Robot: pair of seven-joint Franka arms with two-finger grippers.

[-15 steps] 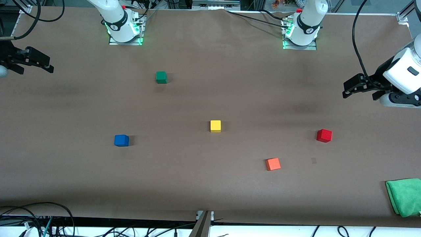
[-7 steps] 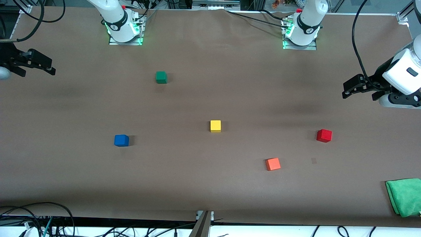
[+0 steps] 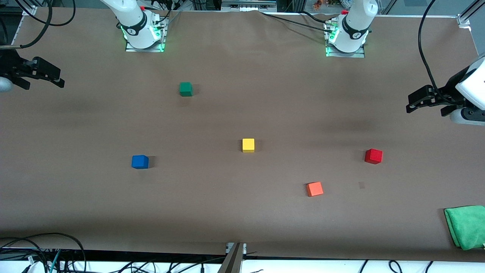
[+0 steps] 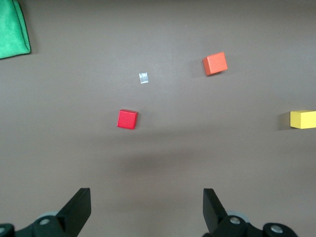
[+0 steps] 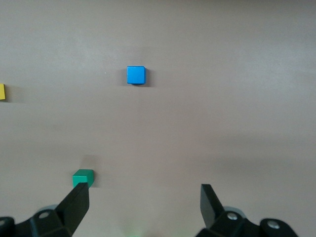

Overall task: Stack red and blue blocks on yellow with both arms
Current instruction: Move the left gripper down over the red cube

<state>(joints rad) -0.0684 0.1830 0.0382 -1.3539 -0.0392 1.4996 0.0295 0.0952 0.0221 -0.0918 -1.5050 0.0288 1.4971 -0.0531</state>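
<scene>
The yellow cube (image 3: 248, 145) sits mid-table and also shows in the left wrist view (image 4: 302, 119). The blue cube (image 3: 140, 162) (image 5: 136, 75) lies toward the right arm's end, slightly nearer the front camera than the yellow one. Toward the left arm's end rests the red cube (image 3: 373, 156) (image 4: 127, 119). My left gripper (image 3: 413, 104) (image 4: 147, 207) hangs open over bare table at its end, holding nothing. My right gripper (image 3: 60, 77) (image 5: 145, 205) hangs open and empty over the table's edge at its own end.
An orange cube (image 3: 314, 189) (image 4: 215, 63) lies nearer the front camera than the red one. A green cube (image 3: 185, 89) (image 5: 83, 177) sits closer to the right arm's base. A folded green cloth (image 3: 466, 226) (image 4: 12, 29) rests at the front corner of the left arm's end.
My left gripper has drawn back a little toward its end of the table. The right gripper has barely shifted. No cube has moved.
</scene>
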